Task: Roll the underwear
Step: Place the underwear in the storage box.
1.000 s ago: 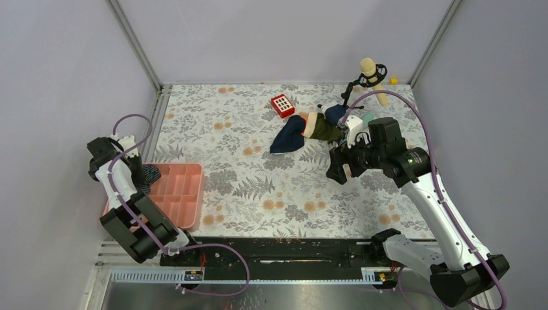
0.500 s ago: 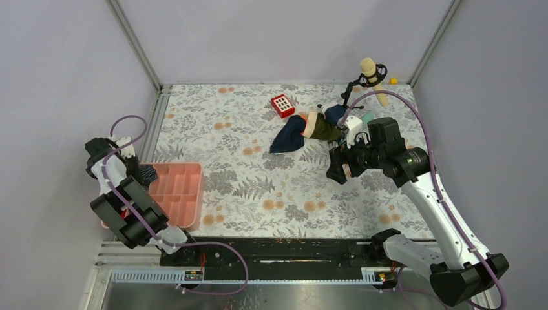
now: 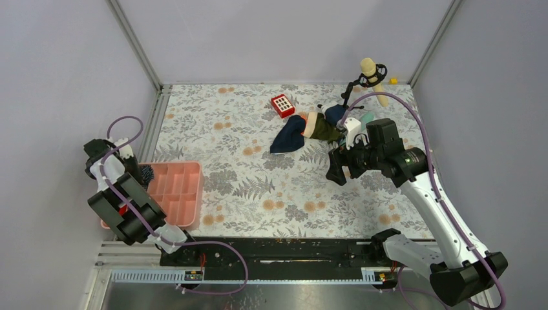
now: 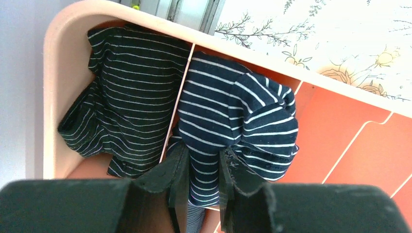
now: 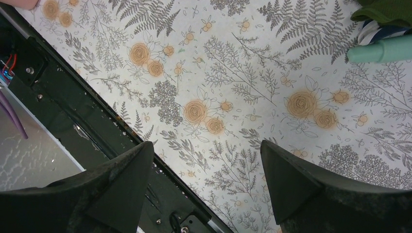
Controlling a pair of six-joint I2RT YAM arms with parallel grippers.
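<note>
The underwear is dark navy with thin pale stripes. It lies bunched over the dividers at the left end of the pink tray. In the top view only a small striped patch shows at the tray's left edge, beside my left arm. My left gripper is shut on a fold of the underwear. The striped cloth runs between the two black fingers. My right gripper is open and empty, hovering above the flowered table at the right. Its fingers are spread wide in the right wrist view.
A plain navy cloth, a green and tan garment and a red box lie at the back of the table. A beige microphone on a black stand is at the back right. A teal object lies near the garments.
My left arm has swung a little further left over the tray's end, and covers more of the underwear in the top view. The right arm has barely moved.
</note>
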